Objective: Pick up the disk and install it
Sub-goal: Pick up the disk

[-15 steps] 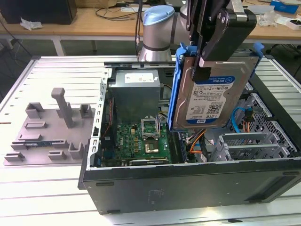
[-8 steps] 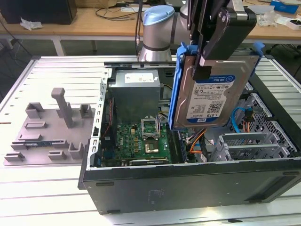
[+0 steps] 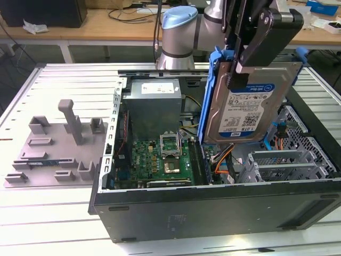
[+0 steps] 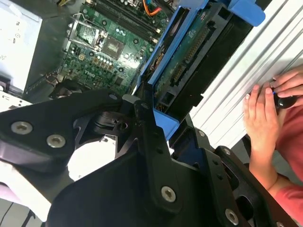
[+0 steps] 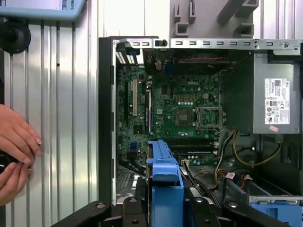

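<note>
The disk (image 3: pixel 256 106) is a silver hard drive with a white-and-blue label and a blue frame. It hangs upright, slightly tilted, above the open computer case (image 3: pixel 213 213), over its right half in the exterior view. My gripper (image 3: pixel 237 72) is shut on the disk from above, one black finger lying across the labelled face. In the second wrist view the disk's connector edge (image 4: pixel 189 56) juts out from between the black fingers (image 4: pixel 147 127). In the first wrist view the disk's blue frame edge (image 5: pixel 163 175) stands over the motherboard (image 5: pixel 180 109).
Inside the case are a grey power supply box (image 3: pixel 154 104), the green motherboard (image 3: pixel 160 154) and a metal drive cage with blue rails (image 3: pixel 298 154). A grey fixture plate (image 3: pixel 53 149) lies on the exterior view's left. A person's hands (image 5: pixel 14 151) rest on the table beside the case.
</note>
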Controlling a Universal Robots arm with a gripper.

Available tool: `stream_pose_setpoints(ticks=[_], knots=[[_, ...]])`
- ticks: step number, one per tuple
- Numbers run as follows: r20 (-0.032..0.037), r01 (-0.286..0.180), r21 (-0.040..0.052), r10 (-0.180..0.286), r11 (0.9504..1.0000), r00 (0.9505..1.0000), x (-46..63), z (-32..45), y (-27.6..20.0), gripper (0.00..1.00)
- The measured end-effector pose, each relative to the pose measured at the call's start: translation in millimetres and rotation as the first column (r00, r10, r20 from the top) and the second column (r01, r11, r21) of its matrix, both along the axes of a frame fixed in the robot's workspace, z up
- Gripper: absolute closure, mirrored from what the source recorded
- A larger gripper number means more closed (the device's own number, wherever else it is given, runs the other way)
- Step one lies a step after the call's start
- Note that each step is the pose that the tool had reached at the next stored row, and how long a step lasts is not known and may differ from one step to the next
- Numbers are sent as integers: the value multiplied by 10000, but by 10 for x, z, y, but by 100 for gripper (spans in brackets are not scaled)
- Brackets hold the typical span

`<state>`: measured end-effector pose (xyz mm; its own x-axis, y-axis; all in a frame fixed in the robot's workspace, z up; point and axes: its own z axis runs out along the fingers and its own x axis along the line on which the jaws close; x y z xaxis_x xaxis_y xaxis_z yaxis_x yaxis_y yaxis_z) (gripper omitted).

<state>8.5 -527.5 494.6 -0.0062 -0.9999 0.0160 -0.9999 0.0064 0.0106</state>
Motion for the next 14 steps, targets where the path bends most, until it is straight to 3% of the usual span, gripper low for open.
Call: stream_pose_setpoints(ticks=[4,5,8,10,14], knots=[[-1,268,64,-268,9996,9996,34,-2,0,64],[-1,308,71,-308,9995,9995,86,-4,0,64],[-1,311,70,-311,9995,9995,249,-4,0,64],[-1,312,70,-312,9995,9995,446,-6,-1,64],[-1,312,70,-312,9995,9995,732,-10,-7,64]])
